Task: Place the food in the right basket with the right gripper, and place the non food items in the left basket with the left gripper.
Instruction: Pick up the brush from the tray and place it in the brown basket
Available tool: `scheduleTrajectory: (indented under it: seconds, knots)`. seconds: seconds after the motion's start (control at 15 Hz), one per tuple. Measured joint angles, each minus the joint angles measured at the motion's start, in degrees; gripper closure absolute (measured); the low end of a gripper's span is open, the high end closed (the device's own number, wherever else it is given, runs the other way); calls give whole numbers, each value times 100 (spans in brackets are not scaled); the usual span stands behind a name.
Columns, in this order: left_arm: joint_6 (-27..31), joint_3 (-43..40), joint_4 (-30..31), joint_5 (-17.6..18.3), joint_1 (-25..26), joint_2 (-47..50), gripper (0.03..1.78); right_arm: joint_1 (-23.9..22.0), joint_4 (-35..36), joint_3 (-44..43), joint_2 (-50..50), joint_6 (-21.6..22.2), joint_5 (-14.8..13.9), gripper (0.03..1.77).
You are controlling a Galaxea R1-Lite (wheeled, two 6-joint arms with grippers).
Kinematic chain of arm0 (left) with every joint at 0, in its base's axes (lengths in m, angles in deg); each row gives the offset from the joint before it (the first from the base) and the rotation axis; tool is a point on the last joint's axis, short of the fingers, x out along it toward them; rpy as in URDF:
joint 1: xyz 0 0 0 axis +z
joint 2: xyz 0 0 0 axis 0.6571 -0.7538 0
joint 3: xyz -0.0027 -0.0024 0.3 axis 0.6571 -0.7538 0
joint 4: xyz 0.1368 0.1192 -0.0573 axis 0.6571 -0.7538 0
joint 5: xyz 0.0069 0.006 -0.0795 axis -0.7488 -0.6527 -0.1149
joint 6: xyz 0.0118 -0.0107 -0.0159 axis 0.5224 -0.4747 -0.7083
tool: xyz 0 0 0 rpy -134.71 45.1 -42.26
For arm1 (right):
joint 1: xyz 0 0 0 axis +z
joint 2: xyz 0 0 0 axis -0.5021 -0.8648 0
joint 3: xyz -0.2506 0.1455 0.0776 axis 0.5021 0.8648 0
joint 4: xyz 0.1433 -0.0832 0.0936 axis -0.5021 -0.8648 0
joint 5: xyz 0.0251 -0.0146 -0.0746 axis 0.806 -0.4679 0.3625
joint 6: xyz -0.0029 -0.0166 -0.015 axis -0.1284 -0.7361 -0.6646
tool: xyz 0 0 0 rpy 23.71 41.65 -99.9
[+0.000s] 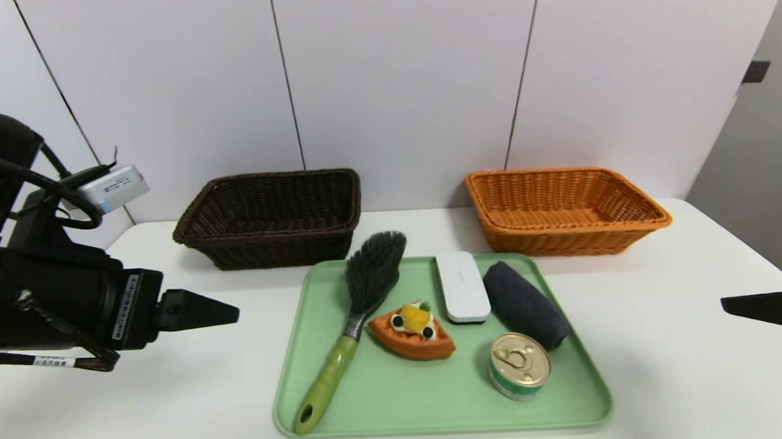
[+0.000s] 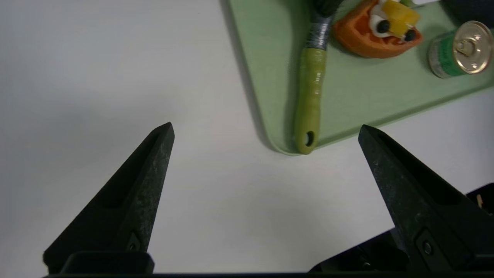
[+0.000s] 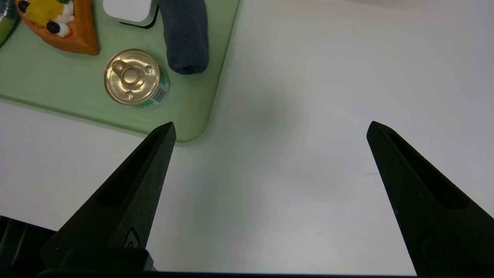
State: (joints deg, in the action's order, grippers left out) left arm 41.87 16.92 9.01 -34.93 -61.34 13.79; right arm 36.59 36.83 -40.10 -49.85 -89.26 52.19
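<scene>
White table [image 1: 664, 287], green tray [image 1: 314, 282], 2 baskets

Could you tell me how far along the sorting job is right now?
Nothing is sorted yet: the dark basket and orange basket hold nothing. The brush, tart, white case, rolled cloth and can all sit on the green tray. The left gripper and right gripper hover beside it, jaws open, holding nothing.

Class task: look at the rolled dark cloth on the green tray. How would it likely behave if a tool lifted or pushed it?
The rolled dark cloth looks soft, so it would probably squash and sag rather than stay stiff. Lying on its side on the green tray, it may roll if nudged sideways. Its loose roll might unwind when lifted by one layer.
</scene>
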Motion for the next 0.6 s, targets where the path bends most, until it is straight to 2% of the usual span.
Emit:
scheduleTrajectory:
  seconds: [0.13, 0.27, 0.4, 0.6]
  knots:
    - [-352, 261, -46, -228, -798, -212, 12, 179, 7, -69, -174, 13, -5, 9]
    - [-645, 452, -48, -623, -1559, -579, 12, 366, 16, -149, -334, 22, -13, 9]
    - [-761, 623, -30, -1042, -2075, -1040, 12, 457, 21, -215, -466, 24, -18, 9]
    - [-791, 973, -46, -1192, -2549, -1641, 12, 507, 24, -257, -568, 46, -18, 9]
